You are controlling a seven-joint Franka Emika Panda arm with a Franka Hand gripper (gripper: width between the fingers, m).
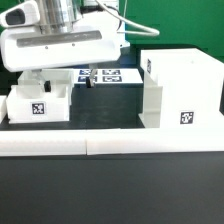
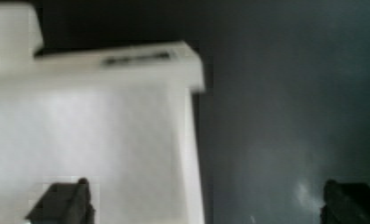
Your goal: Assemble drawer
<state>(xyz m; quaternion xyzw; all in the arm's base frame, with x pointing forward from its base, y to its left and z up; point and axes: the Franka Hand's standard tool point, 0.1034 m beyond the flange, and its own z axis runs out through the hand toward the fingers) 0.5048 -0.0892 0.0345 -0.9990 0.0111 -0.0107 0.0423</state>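
Claw (image 2: 203, 204) spread wide over desk (image 2: 292, 100) | drawer tray (image 2: 93, 130) beneath one fingertip | drawer housing (image 1: 182, 88) well apart from claw

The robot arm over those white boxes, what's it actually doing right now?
It is partway through an assembly job with loose white parts. Its gripper hangs open above a small tray at the exterior view's left, and it is gripping nothing. The tall housing that the tray belongs in stands apart at the exterior view's right, so the tray is not yet in it. The marker board lies flat on the table further back, between the two.
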